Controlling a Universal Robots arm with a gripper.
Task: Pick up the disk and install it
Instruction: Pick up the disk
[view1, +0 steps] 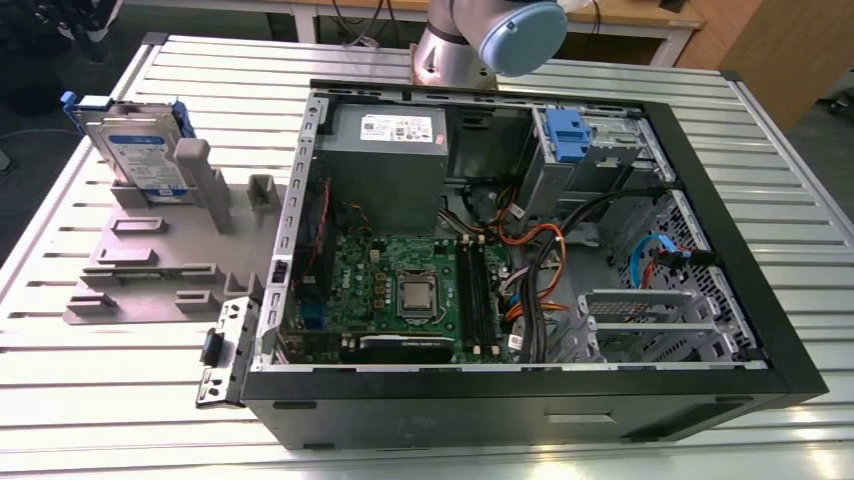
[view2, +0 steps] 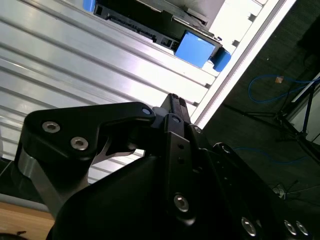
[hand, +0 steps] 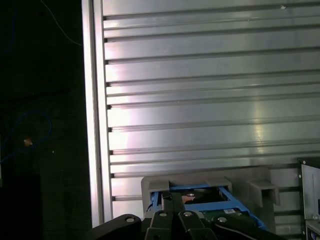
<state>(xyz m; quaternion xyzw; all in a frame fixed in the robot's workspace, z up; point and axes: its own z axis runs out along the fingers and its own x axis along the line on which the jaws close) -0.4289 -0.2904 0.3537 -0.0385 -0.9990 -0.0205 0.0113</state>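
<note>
The disk stood on edge in the grey slotted stand on the ribbed aluminium bench, beside the open case. In the first wrist view the gripper was clenched on nothing, close over the disk. The disk looked rigid, fairly heavy and smooth enough to slip, so it was probably best pinched across its flat metal faces, between the blue rails.

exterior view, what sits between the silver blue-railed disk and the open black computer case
In the exterior view, the grey plastic slotted stand's upright posts stand between the silver blue-railed disk and the open black computer case.
</note>
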